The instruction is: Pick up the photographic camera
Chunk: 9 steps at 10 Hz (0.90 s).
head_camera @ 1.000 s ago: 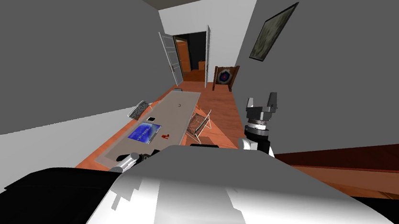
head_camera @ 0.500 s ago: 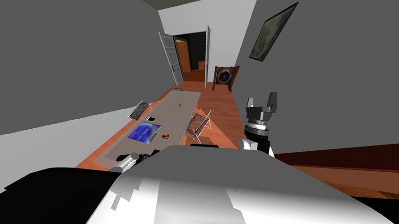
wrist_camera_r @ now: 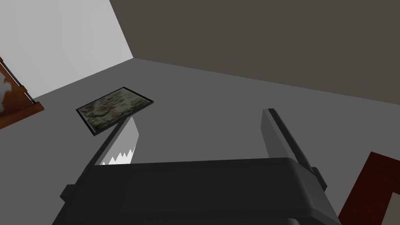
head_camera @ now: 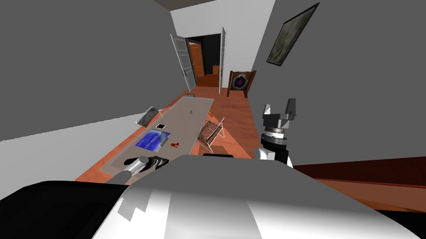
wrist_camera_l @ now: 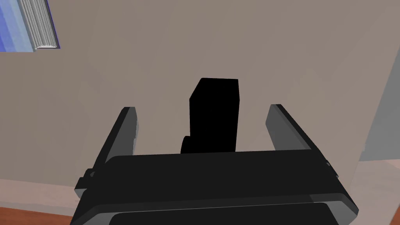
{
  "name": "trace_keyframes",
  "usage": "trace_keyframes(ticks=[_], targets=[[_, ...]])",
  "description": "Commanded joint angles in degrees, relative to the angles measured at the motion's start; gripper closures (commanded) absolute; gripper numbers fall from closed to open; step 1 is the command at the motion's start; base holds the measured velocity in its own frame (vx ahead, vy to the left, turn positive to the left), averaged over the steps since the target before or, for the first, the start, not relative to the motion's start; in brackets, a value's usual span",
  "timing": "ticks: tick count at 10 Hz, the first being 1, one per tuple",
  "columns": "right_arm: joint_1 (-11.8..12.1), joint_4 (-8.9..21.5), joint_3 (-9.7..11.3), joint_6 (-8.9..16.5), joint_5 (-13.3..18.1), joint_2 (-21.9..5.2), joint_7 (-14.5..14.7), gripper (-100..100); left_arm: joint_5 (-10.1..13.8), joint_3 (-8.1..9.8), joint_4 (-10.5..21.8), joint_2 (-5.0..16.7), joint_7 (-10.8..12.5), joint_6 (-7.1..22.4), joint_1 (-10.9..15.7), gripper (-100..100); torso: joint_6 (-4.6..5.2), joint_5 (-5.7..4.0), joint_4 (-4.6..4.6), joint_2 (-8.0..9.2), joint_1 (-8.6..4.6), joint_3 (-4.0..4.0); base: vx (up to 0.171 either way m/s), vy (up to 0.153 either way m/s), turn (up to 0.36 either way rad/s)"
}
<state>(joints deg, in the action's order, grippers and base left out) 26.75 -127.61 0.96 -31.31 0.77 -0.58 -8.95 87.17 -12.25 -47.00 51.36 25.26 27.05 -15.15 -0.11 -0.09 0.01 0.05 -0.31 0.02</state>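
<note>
Black camera point(wrist_camera_l: 214, 115) stands on the table point(wrist_camera_l: 281, 58) between the widely spread fingers of the low-reaching left gripper point(wrist_camera_l: 202, 110), untouched; right gripper point(head_camera: 278, 108) raised, fingers apart, holding nothing

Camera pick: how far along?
Done: left gripper sits over the table, black camera between its open fingers. In hand: the grasp; fingers stand clear of the camera's sides. Left: shut, lift. The right gripper is open, raised beside the wall.

Grey walls point(head_camera: 46, 70), long table point(head_camera: 194, 117), perhaps chairs point(head_camera: 211, 130)
</note>
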Motion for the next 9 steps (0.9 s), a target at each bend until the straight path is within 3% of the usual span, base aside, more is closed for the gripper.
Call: trace_keyframes(ticks=[1,3,5,9], targets=[[0.0,0.0,0.0,0.0,0.0,0.0,0.0,0,1.0,0.57,-2.0,1.8,0.6,-1.6,2.4,-100,0.00,0.00,0.00,0.00,0.00,0.00,0.002,-0.100,0.027],[0.0,0.0,0.0,0.0,0.0,0.0,0.0,0,1.0,0.57,-2.0,1.8,0.6,-1.6,2.4,-100,0.00,-0.04,-0.01,-0.03,-0.21,-0.02,0.005,-0.080,0.041],[0.0,0.0,0.0,0.0,0.0,0.0,0.0,0,2.6,1.38,-3.5,3.3,0.1,-3.0,4.8,-100,0.01,-0.01,0.00,-0.02,-0.08,-0.01,0.006,-0.077,0.046],[0.0,0.0,0.0,0.0,0.0,0.0,0.0,0,3.7,1.90,-4.4,4.2,-0.2,-3.7,6.3,-100,0.00,0.00,0.00,0.00,-0.03,0.00,0.002,-0.060,0.011]])
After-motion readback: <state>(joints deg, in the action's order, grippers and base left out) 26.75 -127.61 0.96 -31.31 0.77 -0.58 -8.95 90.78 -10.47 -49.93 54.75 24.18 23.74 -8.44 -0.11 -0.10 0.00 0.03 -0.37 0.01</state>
